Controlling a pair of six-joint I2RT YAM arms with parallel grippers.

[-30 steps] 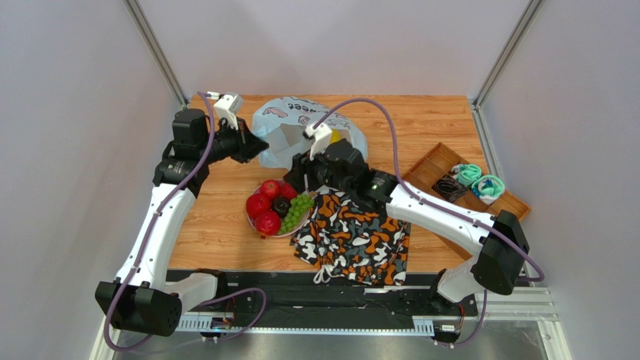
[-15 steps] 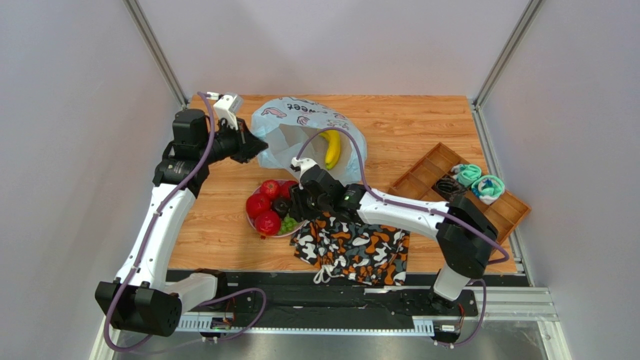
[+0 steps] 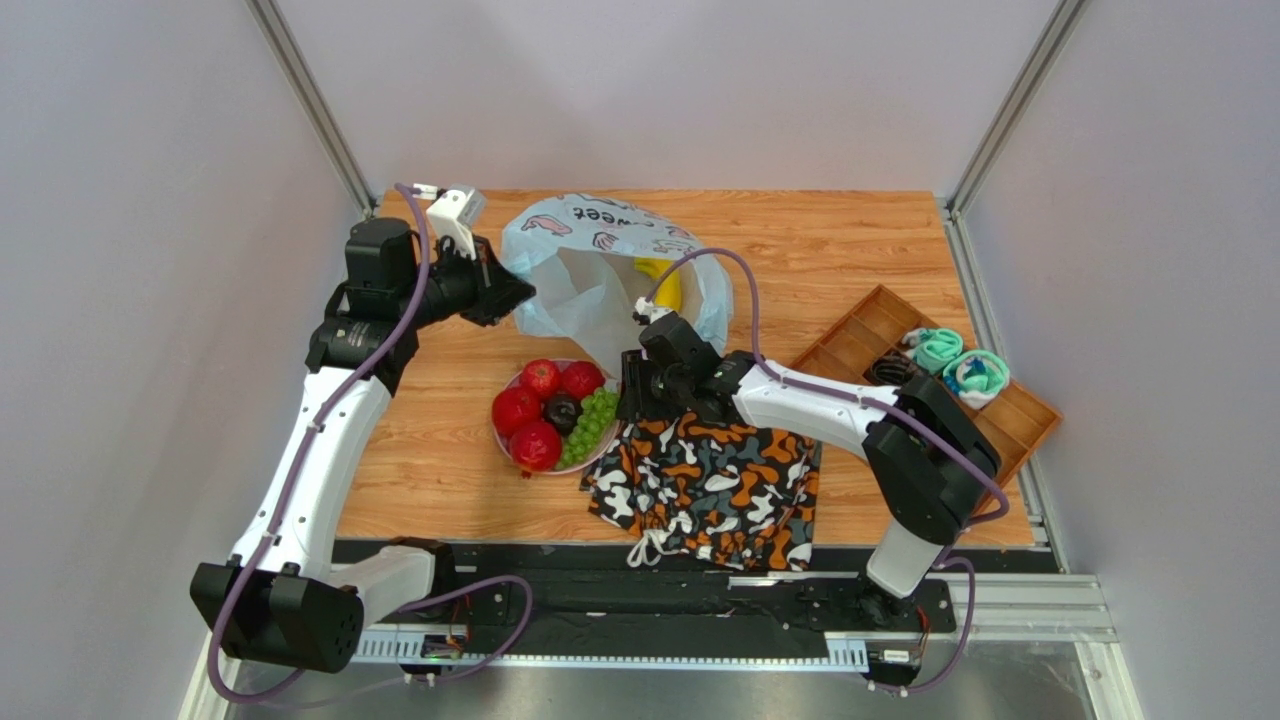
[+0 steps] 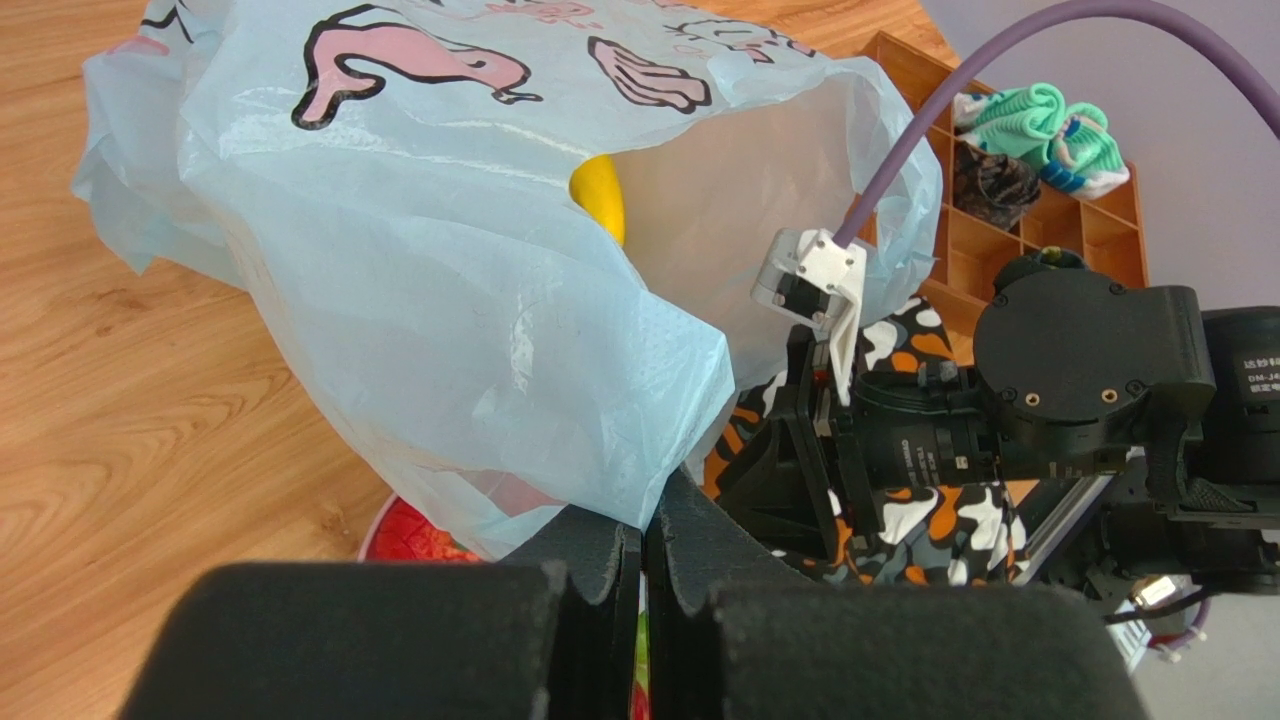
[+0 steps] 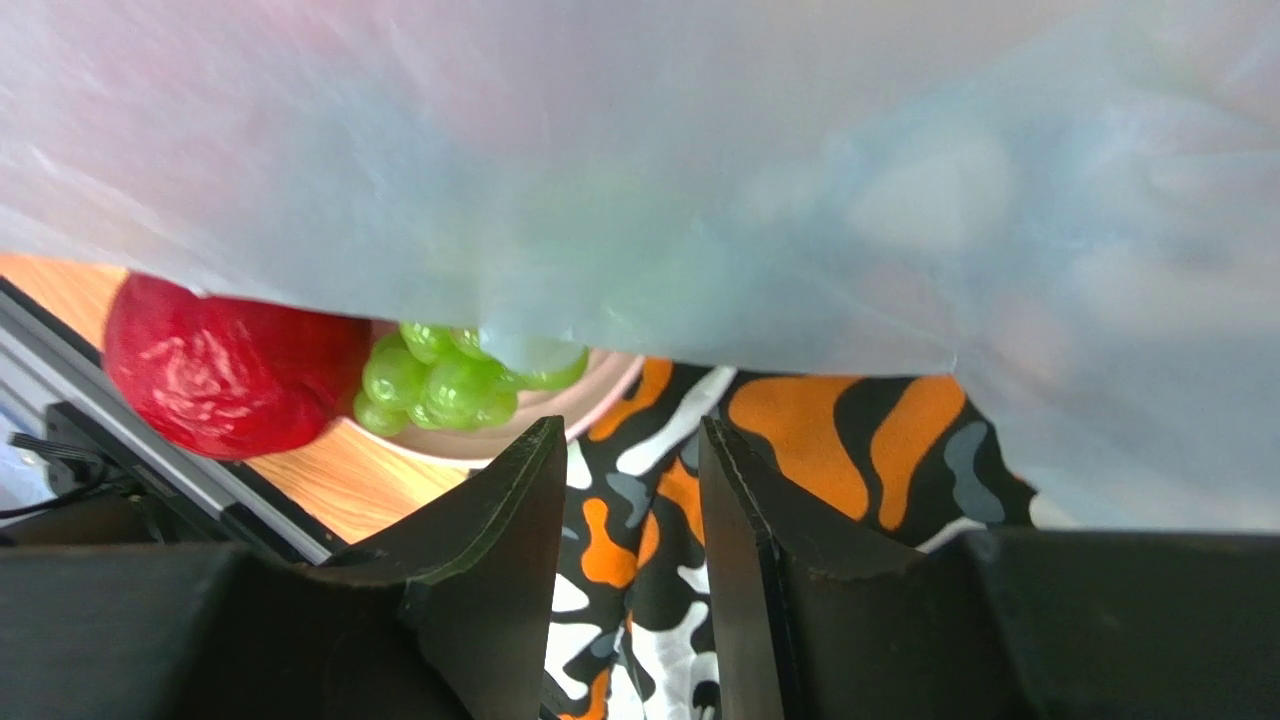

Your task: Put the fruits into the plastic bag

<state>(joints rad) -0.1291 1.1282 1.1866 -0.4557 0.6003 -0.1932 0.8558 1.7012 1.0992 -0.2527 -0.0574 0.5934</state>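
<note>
Fruits (image 3: 537, 444) lie heaped on the pink plate (image 5: 458, 444), just in front of the plastic bag (image 3: 586, 248): red round ones, a dark one and a grape bunch (image 3: 594, 420). One banana (image 3: 666, 285) is inside the bag. The left claw (image 4: 646, 548) is pinched on the bag's thin rim. The right claw (image 5: 631, 450) hangs over the camouflage cloth (image 3: 706, 480), fingers slightly apart and empty. I'd say the grapes are soft and light, best taken across the bunch. The red ones look smooth and likely to roll.
</note>
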